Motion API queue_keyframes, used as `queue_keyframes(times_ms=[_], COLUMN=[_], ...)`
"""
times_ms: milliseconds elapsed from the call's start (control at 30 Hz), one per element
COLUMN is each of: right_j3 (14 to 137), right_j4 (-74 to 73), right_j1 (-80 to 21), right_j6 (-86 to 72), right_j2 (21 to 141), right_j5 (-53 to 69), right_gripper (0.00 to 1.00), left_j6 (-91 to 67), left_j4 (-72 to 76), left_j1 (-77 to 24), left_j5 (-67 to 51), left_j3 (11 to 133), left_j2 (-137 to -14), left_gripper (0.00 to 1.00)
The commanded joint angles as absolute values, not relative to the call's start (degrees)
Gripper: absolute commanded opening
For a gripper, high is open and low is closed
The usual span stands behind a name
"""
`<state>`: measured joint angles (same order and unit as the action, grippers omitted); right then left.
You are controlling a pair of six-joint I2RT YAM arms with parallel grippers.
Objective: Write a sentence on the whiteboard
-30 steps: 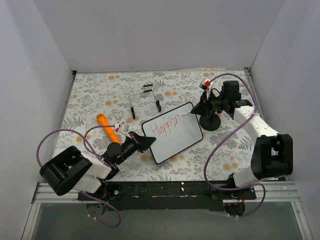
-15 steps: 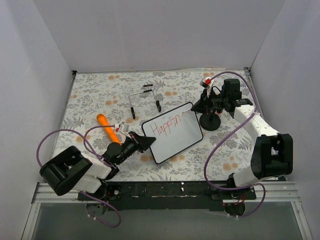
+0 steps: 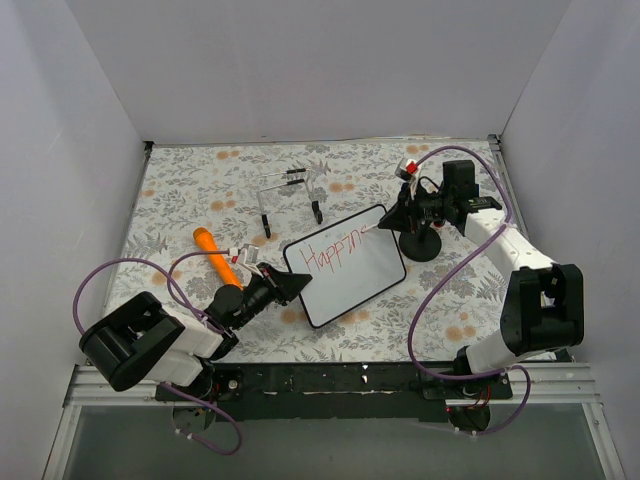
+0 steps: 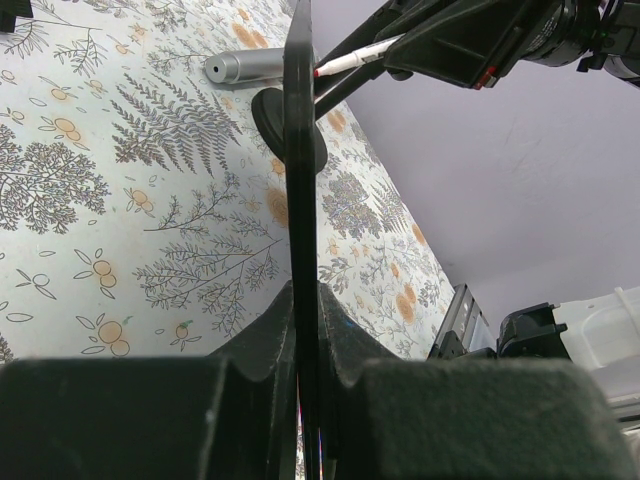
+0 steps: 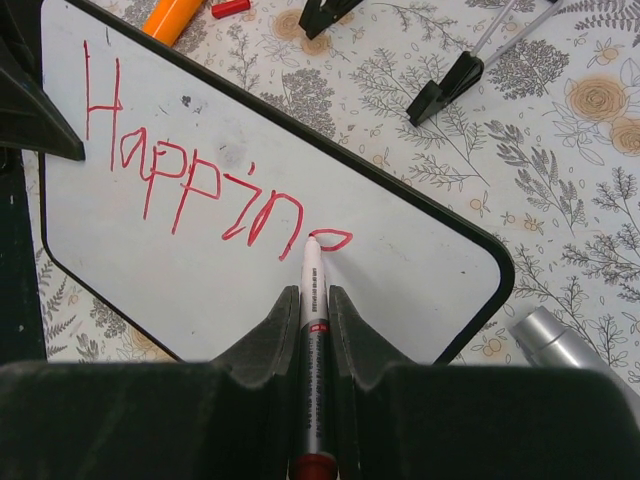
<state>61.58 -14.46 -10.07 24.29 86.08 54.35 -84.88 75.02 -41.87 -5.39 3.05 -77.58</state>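
Down at the bottom middle of the right wrist view, the right gripper [image 5: 312,300] is seen clamped tight on a red marker [image 5: 312,262], with the tip pressed to the whiteboard [image 5: 420,290] right at a small red loop. That loop is tacked onto the end of the sentence [image 5: 190,175], which can only be read as "Happin" at this point, slanting from the upper left toward the middle of the frame. Over in the left wrist view, the left gripper [image 4: 305,310] is shown closed hard on the board's black edge, which is seen edge-on running straight up the middle of the frame. From the top view the board is found around the centre, turned at an angle, with its left edge pinched by the left arm and its upper right corner reached by the right one. A clear wire stand [image 3: 288,195] with black feet is parked just above the board, an orange stick [image 3: 214,254] is laid to its left, and a silver cylinder [image 5: 553,340] is spotted by the board's lower right corner in the right wrist view. Everything is set on a floral table cover [image 3: 180,190].
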Motion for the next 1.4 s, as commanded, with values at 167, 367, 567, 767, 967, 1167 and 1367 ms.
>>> queue_keyframes(times_ms=[167,367,567,767,967,1167,1367], right_j3=[63.5,62.9,63.5,65.0,65.0,63.8,63.9], right_j4=[-20.7,-20.8,-19.5,-19.2,-17.4,-13.1,-11.5], right_j1=[-10.4,-10.3,-9.7,-9.1,-8.4,-8.3,-8.3], right_j6=[30.0,30.2,28.6,28.0,27.0,24.5,23.3], right_j2=[86.7,86.1,85.9,84.9,82.9,83.1,83.5], right_j5=[54.1,50.5,47.8,48.5,49.6,46.3,46.0], right_gripper=[0.01,0.01,0.01,0.01,0.01,0.01,0.01], left_j6=[-82.7,-82.7,-82.6,-82.6,-82.6,-82.6,-82.5], left_j4=[85.3,85.2,84.9,85.0,85.0,85.3,85.0], left_j1=[-42.3,-42.3,-42.3,-42.3,-42.3,-42.3,-42.3], left_j5=[-7.0,-7.1,-7.1,-7.0,-7.0,-7.2,-7.1], left_j3=[1.5,1.5,1.5,1.7,1.6,1.8,1.8], left_j2=[-77.5,-77.3,-77.2,-77.4,-77.6,-77.9,-77.8], left_gripper=[0.00,0.00,0.00,0.00,0.00,0.00,0.00])
